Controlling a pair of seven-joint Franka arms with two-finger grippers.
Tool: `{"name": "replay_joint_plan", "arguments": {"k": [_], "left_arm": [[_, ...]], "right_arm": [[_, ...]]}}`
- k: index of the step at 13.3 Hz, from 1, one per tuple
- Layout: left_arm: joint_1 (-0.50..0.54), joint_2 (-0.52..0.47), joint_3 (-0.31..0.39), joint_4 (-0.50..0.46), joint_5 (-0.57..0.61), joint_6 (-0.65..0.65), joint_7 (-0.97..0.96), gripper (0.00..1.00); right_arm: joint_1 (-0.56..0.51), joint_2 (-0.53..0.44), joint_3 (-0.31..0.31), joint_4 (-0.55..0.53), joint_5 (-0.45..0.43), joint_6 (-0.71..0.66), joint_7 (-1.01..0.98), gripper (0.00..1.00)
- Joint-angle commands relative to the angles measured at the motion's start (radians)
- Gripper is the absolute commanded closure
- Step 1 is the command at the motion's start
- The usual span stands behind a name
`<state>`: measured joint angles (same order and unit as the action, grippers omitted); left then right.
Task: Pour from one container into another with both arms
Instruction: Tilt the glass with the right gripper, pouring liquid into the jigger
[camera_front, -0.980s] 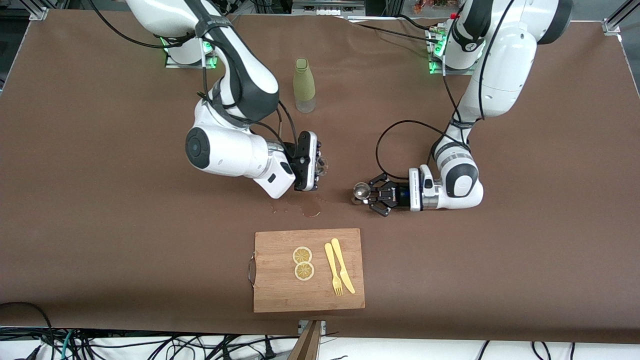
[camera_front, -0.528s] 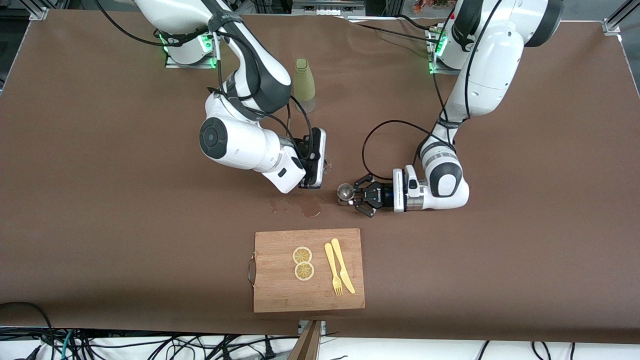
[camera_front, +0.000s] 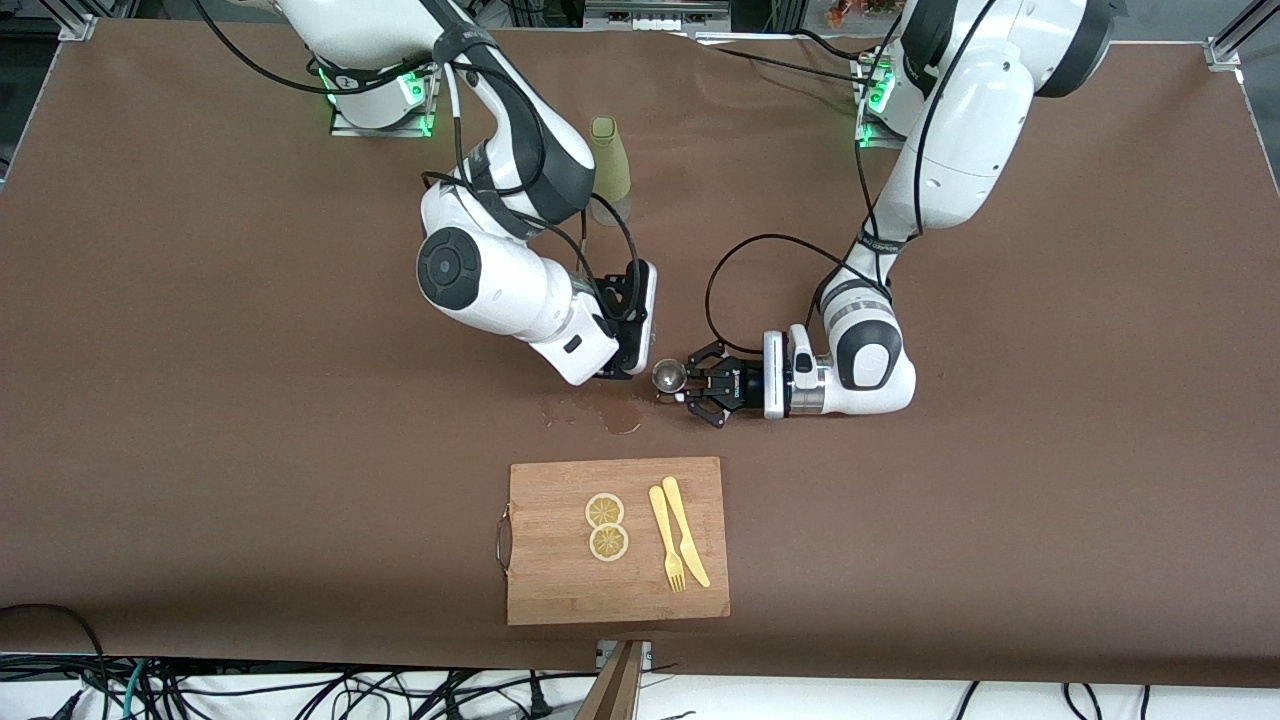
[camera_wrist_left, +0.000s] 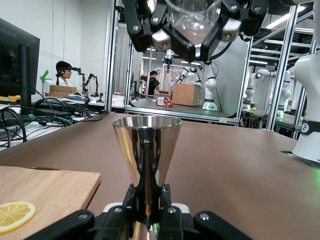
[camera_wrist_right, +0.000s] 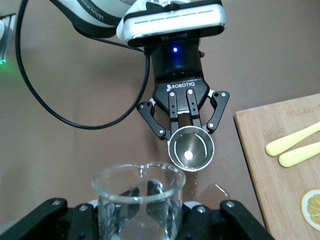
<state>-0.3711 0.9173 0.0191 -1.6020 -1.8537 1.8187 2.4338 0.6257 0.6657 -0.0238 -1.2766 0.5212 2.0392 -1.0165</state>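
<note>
My left gripper (camera_front: 690, 383) is shut on the waist of a steel jigger (camera_front: 668, 377), which stands upright just above the table; its fingers (camera_wrist_left: 131, 196) clamp the jigger (camera_wrist_left: 147, 150). My right gripper (camera_front: 632, 345) hangs close beside and above the jigger and is shut on a clear glass beaker (camera_wrist_right: 139, 197). The beaker (camera_wrist_left: 193, 20) is still about upright, beside and above the jigger's cup. From the right wrist view the jigger's open cup (camera_wrist_right: 191, 150) sits just past the beaker's lip, held by the left gripper (camera_wrist_right: 186, 122).
A wet puddle (camera_front: 615, 415) lies on the brown table beside the jigger, nearer the front camera. A wooden cutting board (camera_front: 560, 585) with lemon slices (camera_front: 606, 525) and a yellow fork and knife (camera_front: 678, 540) lies nearer still. A green bottle (camera_front: 610, 165) stands between the bases.
The left gripper has carried the jigger toward the right arm's end of the table. The right gripper with the beaker has come down a little beside it, so the gap between them has closed.
</note>
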Motion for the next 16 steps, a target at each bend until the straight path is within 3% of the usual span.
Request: {"name": "replay_joint_plan", "arguments": {"k": [1, 12, 16], "left_arm": [[-0.006, 0.012, -0.008, 0.020, -0.041, 0.034, 0.044, 1.00], [-0.006, 0.012, -0.021, 0.022, -0.041, 0.042, 0.045, 1.00], [-0.006, 0.012, -0.022, 0.030, -0.039, 0.077, 0.053, 1.00]], "right_arm": [[0.014, 0.002, -0.010, -0.004, -0.035, 0.013, 0.047, 0.99], [0.040, 0.043, -0.013, 0.002, -0.228, 0.105, 0.165, 0.99], [0.068, 0.045, -0.011, 0.013, -0.242, 0.107, 0.171, 0.99]]}}
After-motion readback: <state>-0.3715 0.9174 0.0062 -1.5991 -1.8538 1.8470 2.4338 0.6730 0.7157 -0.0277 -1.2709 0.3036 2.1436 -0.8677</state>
